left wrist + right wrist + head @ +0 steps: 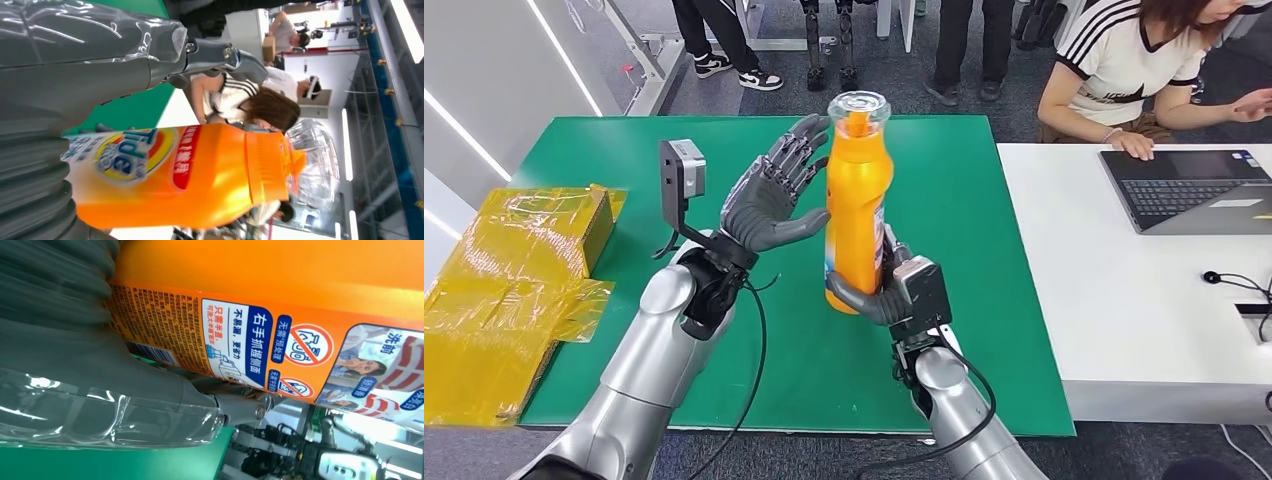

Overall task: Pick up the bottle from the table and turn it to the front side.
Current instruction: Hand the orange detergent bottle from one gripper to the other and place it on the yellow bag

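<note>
Your orange detergent bottle (858,200) stands upright in the middle of the head view, lifted above the green table (984,300), its clear cap (859,105) at the top. In the left wrist view the bottle (200,175) shows its round blue-and-yellow brand logo and a red band of characters; in the right wrist view the bottle (280,315) shows a panel of small print, a barcode and round red warning signs.

Your right hand (879,290) has the bottle by its lower part: the thumb curls round the base on the near side and the fingers wrap behind it, so the grip is closed on the bottle. In the right wrist view the right hand (100,370) lies against that small-print panel.

Your left hand (774,195) sits just left of the bottle, centre of the head view, palm turned toward it, fingers spread and reaching up beside the bottle's shoulder. You cannot tell from the pictures whether the fingertips touch the bottle; the hand does not grip it. In the left wrist view the left hand (75,60) lies alongside the logo side.

At the left edge of the head view lies a yellow-wrapped box (519,260). At the right stands a white table (1124,300) with a laptop (1189,190), and a person (1124,60) in a striped white top sits at it in the upper right.
</note>
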